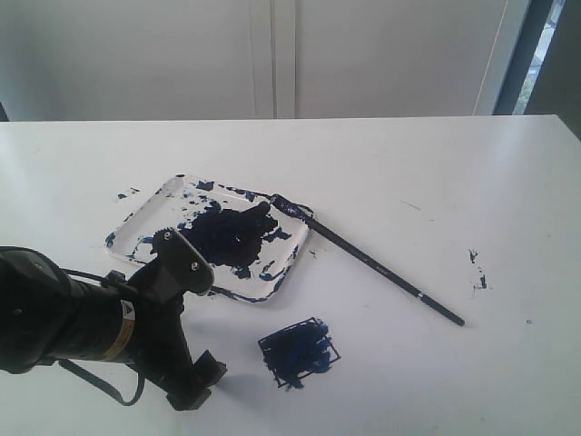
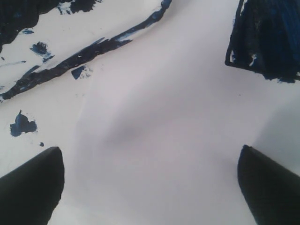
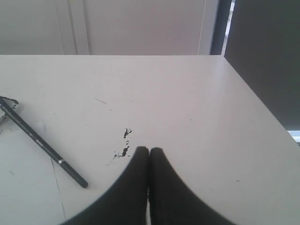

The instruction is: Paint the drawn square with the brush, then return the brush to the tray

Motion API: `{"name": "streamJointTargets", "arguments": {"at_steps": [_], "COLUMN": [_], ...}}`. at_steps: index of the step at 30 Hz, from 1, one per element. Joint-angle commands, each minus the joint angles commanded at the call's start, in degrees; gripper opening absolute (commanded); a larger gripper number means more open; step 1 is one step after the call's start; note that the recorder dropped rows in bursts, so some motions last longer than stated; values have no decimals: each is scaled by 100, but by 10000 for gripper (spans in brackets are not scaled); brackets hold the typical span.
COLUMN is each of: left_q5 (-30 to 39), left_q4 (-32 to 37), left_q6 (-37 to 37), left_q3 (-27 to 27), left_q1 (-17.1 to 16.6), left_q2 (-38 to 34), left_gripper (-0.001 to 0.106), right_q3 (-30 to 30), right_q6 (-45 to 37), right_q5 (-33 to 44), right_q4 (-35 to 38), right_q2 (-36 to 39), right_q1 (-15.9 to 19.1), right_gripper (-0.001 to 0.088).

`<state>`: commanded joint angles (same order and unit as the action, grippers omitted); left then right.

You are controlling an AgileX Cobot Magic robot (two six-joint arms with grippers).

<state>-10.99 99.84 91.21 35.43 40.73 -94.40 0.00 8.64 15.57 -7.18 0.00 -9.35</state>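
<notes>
Exterior view shows us the brush lying tip-first on the tray, our left gripper spread wide, our right gripper pressed closed.

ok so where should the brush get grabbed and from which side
Probably mid-handle on the brush, where it lies over bare table clear of the tray. Come from straight above, fingers across the handle: it is thin, lies nearly flat and runs diagonally, and its paint-laden tip rests on the tray's corner.
</notes>
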Motion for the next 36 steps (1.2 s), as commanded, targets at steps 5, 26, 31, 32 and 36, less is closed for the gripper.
{"name": "streamJointTargets", "arguments": {"at_steps": [5, 26, 31, 32, 36], "left_q5": [0, 0, 0, 0, 0], "left_q4": [0, 0, 0, 0, 0], "left_q6": [0, 0, 0, 0, 0], "left_q3": [0, 0, 0, 0, 0], "left_q1": [0, 0, 0, 0, 0], "left_q2": [0, 0, 0, 0, 0], "left_gripper": [1011, 1011, 1011, 1011, 1011], "right_q3": [0, 0, 0, 0, 0], "right_q6": [-752, -525, -525, -525, -525], "right_q5": [-47, -47, -47, -47, -47], "right_q4": [371, 527, 527, 527, 527], "right_q2": [0, 0, 0, 0, 0], "right_q1": [0, 0, 0, 0, 0], "right_gripper": [0, 0, 0, 0, 0]}}
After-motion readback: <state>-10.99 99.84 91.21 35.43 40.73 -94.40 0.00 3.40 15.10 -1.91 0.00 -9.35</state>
